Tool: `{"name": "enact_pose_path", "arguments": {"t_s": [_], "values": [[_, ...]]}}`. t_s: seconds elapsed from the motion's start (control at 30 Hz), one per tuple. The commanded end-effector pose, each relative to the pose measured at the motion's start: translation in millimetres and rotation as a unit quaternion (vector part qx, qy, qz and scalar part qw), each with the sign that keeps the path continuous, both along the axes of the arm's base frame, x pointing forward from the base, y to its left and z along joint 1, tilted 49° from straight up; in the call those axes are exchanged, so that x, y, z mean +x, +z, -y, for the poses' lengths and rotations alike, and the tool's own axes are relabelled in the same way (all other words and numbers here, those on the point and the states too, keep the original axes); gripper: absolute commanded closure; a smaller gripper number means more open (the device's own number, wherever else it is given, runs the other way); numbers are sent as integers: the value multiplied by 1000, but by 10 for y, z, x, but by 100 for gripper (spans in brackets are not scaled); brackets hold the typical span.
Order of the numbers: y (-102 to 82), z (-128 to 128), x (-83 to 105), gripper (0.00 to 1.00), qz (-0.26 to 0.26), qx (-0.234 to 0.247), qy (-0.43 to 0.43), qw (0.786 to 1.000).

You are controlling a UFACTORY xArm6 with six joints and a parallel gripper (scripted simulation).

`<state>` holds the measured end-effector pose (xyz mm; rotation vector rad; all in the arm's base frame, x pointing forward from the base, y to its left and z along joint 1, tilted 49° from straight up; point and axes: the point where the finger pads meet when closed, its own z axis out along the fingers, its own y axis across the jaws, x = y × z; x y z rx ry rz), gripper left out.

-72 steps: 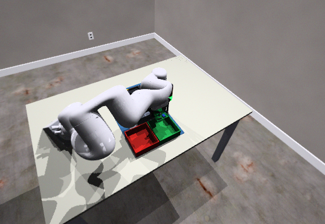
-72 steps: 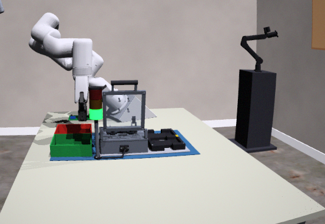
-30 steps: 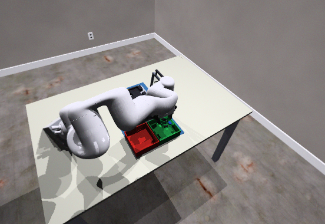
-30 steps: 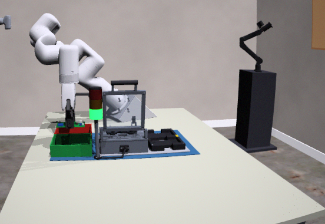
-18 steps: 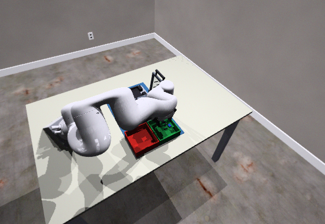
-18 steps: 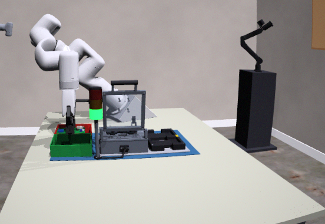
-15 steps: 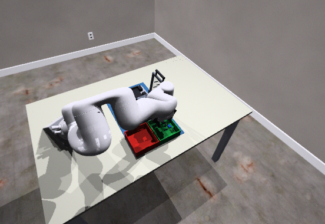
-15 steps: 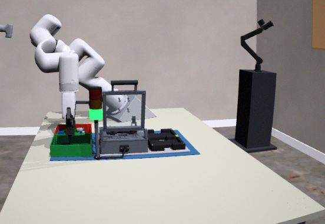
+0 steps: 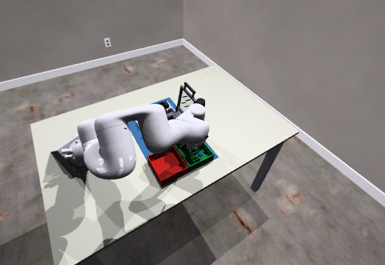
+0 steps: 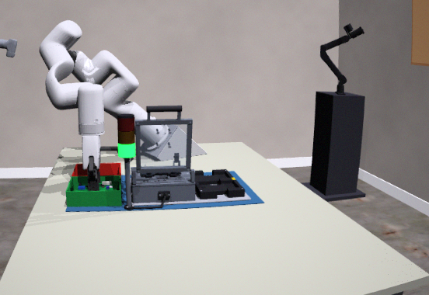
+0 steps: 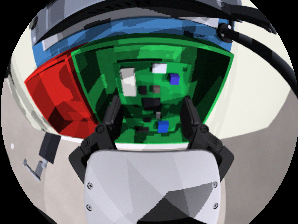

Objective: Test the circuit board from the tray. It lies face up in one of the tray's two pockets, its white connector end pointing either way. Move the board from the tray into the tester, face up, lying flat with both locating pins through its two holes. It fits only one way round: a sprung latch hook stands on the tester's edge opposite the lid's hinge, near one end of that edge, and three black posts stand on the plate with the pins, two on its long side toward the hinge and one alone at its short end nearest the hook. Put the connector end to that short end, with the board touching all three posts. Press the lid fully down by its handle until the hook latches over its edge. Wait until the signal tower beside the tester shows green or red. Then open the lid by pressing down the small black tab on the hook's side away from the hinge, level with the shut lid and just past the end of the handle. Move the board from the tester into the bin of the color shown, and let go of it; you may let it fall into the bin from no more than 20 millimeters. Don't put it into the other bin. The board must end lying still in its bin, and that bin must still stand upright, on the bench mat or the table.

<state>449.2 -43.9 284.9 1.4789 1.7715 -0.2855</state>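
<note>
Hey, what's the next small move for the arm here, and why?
Probably open the hand and let go of the circuit board. The signal tower shows green, and the hand, gripping the board by its edges, is down inside the green bin, not the red bin. The drop looks short, though the gap to the bin floor cannot be judged.
</note>
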Motion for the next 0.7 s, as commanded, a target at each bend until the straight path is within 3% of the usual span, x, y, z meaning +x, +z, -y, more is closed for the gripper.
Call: {"name": "enact_pose_path", "arguments": {"t_s": [0.0, 0.67], "values": [[-61, 65, 63, 21, 2, 0, 1, 1000], [-102, 105, 90, 21, 2, 0, 1, 1000]]}}
